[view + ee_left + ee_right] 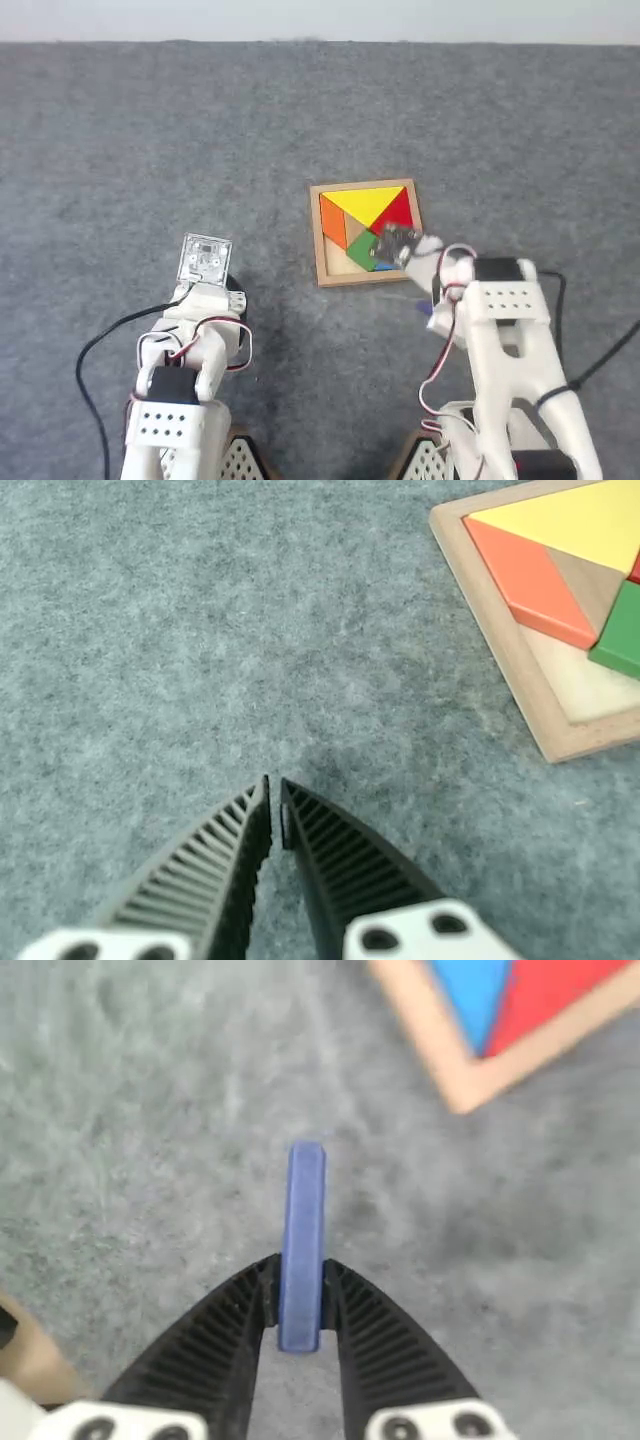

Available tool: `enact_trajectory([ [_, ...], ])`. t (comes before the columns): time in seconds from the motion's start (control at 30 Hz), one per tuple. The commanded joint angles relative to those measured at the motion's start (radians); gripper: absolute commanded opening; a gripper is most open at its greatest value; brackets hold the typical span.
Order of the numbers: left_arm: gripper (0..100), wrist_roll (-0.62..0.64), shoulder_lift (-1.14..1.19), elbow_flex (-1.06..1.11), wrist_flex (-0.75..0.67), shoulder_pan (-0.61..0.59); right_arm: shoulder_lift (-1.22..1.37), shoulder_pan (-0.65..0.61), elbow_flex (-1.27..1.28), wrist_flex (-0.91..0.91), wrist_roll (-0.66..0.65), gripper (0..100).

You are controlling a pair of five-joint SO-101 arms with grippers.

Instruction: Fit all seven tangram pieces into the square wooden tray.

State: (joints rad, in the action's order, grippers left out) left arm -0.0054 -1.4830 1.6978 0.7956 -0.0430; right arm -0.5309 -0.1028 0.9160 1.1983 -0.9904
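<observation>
The right pincer (300, 1264) is clamped narrowly on a flat violet-blue wooden piece (304, 1195). It holds the piece on edge between its ribbed black fingers (215, 1345), above the grey felt-like counter (130, 1110) and just off a corner of the square wooden tray (430, 1035). The left pincer (275, 786) is closed to a hairline with its tips almost touching; it grips nothing and hangs over the counter well to the side of the tray. In the high view the tray lies near the middle of the counter, between the two arms. It is closer to the right arm (505, 330), whose wrist overhangs the tray's near right corner, while the left arm (190, 370) sits well apart at the near left. Inside the tray, a large yellow triangle (368, 203) lies along the far edge, an orange piece (333, 220) against the left rim and a red piece (402, 212) at the right. A green piece (360, 250) sits nearer the front, with a tan piece (353, 232) between the orange and the green. The right wrist view adds a bright blue piece (475, 990) lying in the tray beside the red one at the corner, which the high view mostly hides beneath the arm. The left wrist view shows a patch of pale tray floor (580, 685) at the near left corner, next to the green piece.
</observation>
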Motion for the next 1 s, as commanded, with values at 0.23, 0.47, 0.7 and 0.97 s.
enact_trajectory([
  [0.23, 2, 0.008, -0.012, -0.008, 0.002, -0.005, -0.012, -0.268, -0.264, 0.11, 0.201, 0.8],
  [0.47, 2, 0.008, -0.012, -0.008, 0.002, -0.005, 0.286, -0.275, -0.542, 0.107, 0.384, 0.8],
  [0.7, 2, 0.008, -0.012, -0.008, 0.002, -0.005, 0.734, -0.305, -0.947, 0.053, 0.577, 0.8],
  [0.97, 2, 0.008, -0.012, -0.008, 0.002, -0.005, 1.082, -0.378, -1.298, 0.194, 0.83, 0.8],
])
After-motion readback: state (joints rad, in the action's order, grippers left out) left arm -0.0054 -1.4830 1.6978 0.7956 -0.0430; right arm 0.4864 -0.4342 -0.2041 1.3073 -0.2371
